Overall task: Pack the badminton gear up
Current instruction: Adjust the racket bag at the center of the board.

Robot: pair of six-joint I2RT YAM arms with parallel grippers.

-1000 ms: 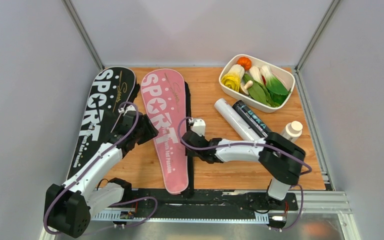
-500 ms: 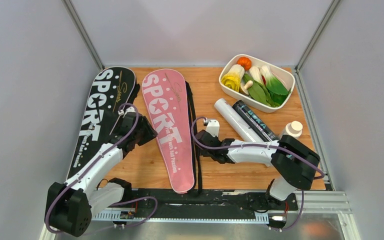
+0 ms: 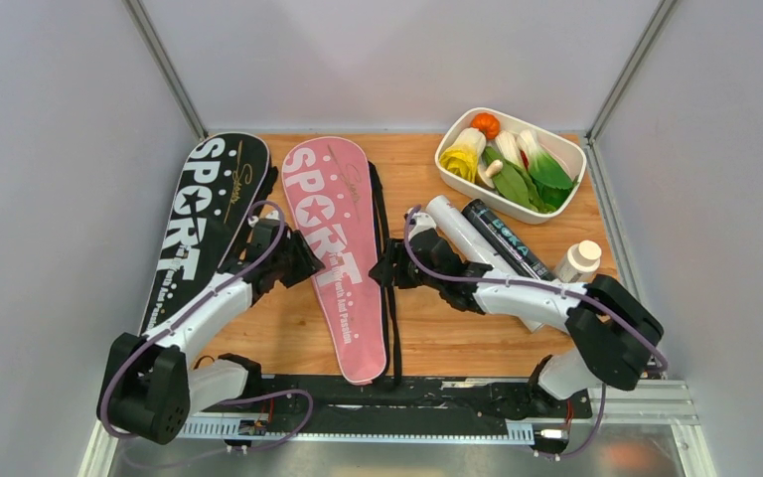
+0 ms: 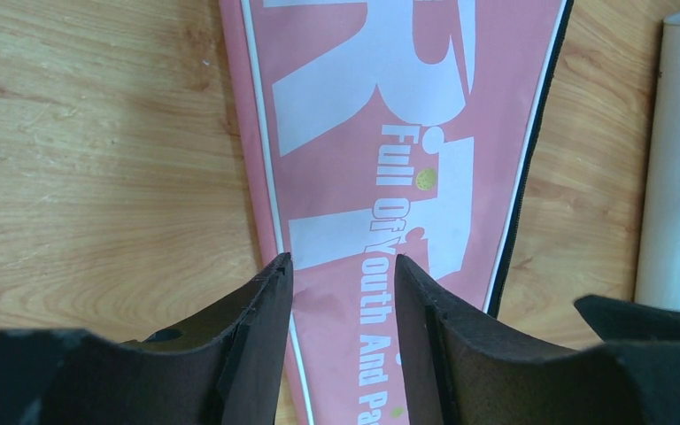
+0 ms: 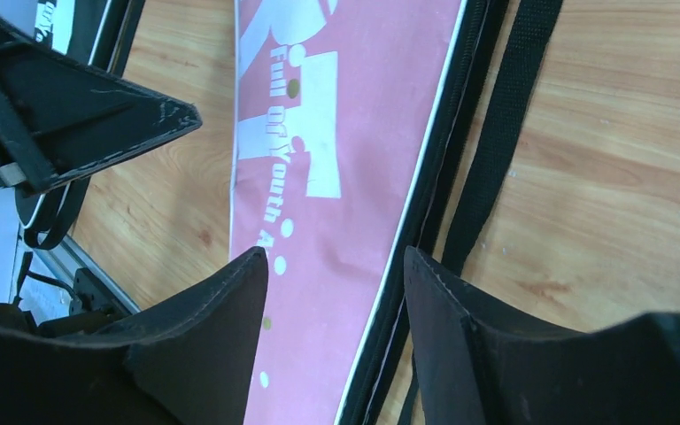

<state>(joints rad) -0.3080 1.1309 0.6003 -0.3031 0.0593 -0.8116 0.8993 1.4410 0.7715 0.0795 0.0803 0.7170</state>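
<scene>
Wood tabletop [image 3: 457, 343] carries everything, boxed in by pale walls. Largest on it are two racket-shaped covers lying side by side at the left: the black SPORT cover [image 3: 194, 214] along the left edge, its wide end at the far side, and the pink SPORT cover [image 3: 333, 234] just to its right, running from the far edge down to the near rail, with a black strap [image 5: 496, 142] trailing along its right edge. Next come the arms. The left gripper [image 4: 343, 266] hovers over the pink cover's left edge at mid-length, its fingers apart with the white lettering showing between them, gripping nothing. The right gripper [image 5: 336, 257] sits at the pink cover's right side, fingers likewise spread and empty, straddling the cover's black-trimmed edge beside the strap; the left gripper's dark finger shows in the upper left of its wrist view. Right of centre lie two long tubes, touching side by side and angled toward the near right: a white tube [image 3: 462, 234] and a black tube [image 3: 502, 234] with blue lettering, both partly hidden under the right arm. At the far right corner stands a white rectangular bowl [image 3: 576, 149] of toy vegetables. Smallest is a white bottle [image 3: 580, 260], upright near the right edge, just beside the black tube's near end.
</scene>
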